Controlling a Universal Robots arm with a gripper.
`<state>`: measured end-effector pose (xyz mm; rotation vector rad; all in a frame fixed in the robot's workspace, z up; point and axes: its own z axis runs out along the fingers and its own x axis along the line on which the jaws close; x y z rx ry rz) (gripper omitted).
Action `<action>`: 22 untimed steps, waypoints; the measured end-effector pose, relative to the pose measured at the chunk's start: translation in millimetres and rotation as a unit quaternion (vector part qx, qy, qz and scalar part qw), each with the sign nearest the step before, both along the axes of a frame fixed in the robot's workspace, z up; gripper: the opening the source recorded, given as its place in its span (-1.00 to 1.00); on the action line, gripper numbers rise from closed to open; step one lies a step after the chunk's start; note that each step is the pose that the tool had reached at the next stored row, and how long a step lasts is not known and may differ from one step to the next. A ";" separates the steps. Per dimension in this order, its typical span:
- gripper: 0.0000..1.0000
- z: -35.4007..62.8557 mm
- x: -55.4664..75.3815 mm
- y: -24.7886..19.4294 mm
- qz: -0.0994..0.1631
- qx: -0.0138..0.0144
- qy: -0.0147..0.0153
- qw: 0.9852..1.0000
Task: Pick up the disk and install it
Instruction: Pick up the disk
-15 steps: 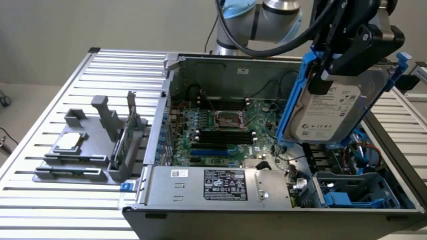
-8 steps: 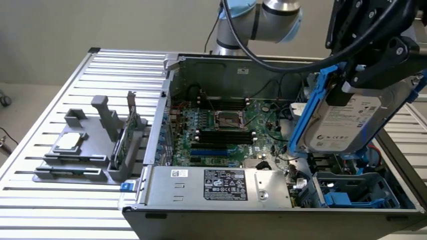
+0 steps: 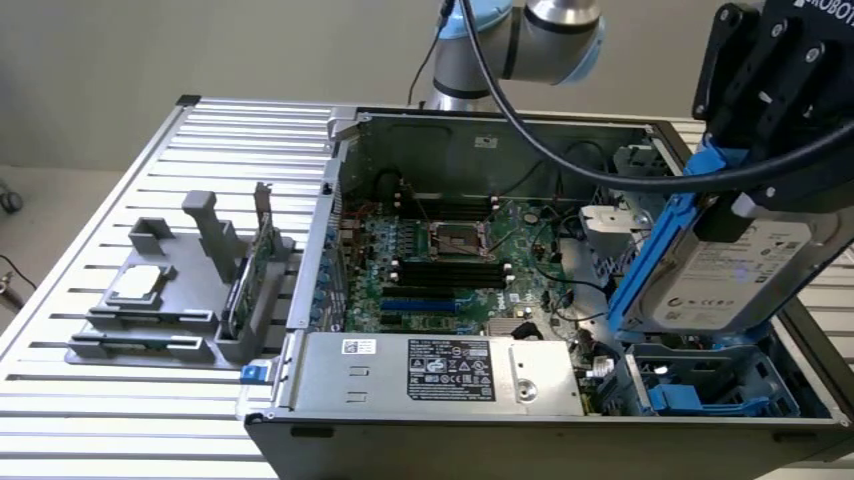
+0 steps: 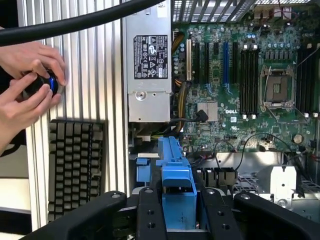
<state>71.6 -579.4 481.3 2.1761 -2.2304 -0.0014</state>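
Scanning from the exterior view's left, a grey plastic tray [image 3: 140, 345] sits on the ribbed metal table [image 3: 67, 420]. It carries a small square silver chip [image 3: 140, 284] and thin cards [image 3: 260, 270] standing edge-on, their faces hard to make out. Next comes the open computer case [image 3: 534, 440]. A thick black cable [image 4: 75, 22] passes in front of its back wall, and a boxy grey power supply [image 3: 441, 370] with a printed label covers its near edge.

At the exterior view's right, the black housing [image 3: 781, 90] above the fingers [image 4: 150, 220] is cut off by the frame. The fingers are clenched on the disk [image 3: 734, 270], though where they meet it is hard to make out there. The disk hangs in the air above the case corner that holds the blue plastic bays [image 3: 694, 395]. Its long axis stands steeply, the top leaning toward the exterior view's right. The flat silver-grey face with the white label looks outward, and a blue rail [image 3: 654, 250] runs along its edge.

In the wrist view that rail's end sits between the fingers, hiding the metal body. There too, a person's hands [image 4: 27, 80], cut off by the picture's edge, pinch a small dark thing with a blue spot, too small to identify, near a dark keyboard [image 4: 75, 165].
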 end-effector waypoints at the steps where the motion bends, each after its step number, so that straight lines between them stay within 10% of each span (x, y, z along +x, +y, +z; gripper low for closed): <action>1: -0.35 0.0 2.0 -3.0 0.000 0.000 0.000 1.000; 6: -0.35 0.0 16.2 -14.8 0.000 0.000 0.000 1.000; 22: -0.35 -17.0 36.4 -8.7 0.001 0.000 0.000 1.000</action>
